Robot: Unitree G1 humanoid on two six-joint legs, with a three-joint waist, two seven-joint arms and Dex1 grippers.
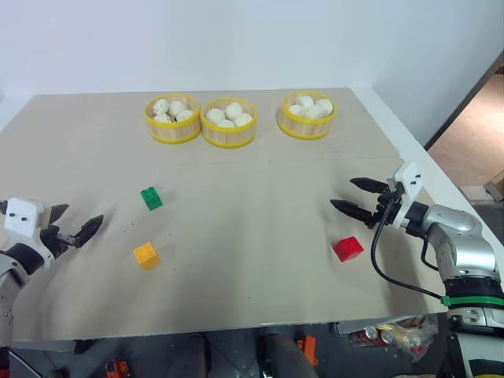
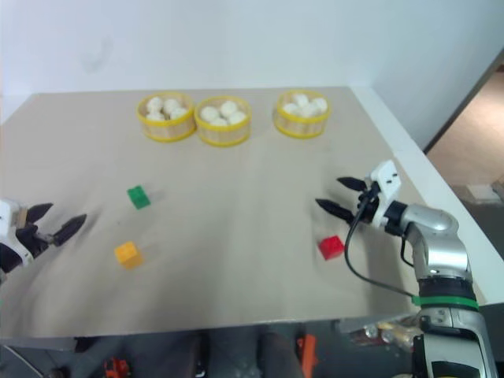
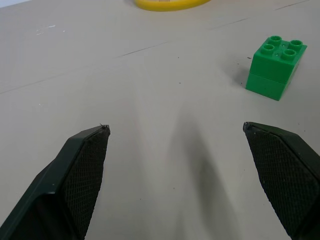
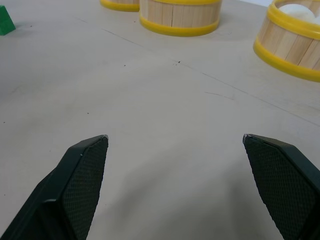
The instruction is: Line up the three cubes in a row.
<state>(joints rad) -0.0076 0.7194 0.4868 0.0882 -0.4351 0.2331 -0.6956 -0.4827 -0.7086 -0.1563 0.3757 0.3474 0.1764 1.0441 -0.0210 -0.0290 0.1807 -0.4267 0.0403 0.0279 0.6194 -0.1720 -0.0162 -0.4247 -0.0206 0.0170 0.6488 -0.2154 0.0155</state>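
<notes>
White wall behind beige desk (image 1: pixel 236 260); red cube (image 1: pixel 347 249) near right edge, just beside open, empty right hand (image 1: pixel 354 198); green cube (image 1: pixel 151 198) and yellow-orange cube (image 1: pixel 146 255) lie toward left edge, nearer open left hand (image 1: pixel 75 224); three baskets (image 1: pixel 228 122) at far edge hold buns.

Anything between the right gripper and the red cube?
Nothing visible. The right gripper, jaws open, hovers just beyond the red cube, with only bare table between them. The bun baskets sit well back at the far edge.
</notes>
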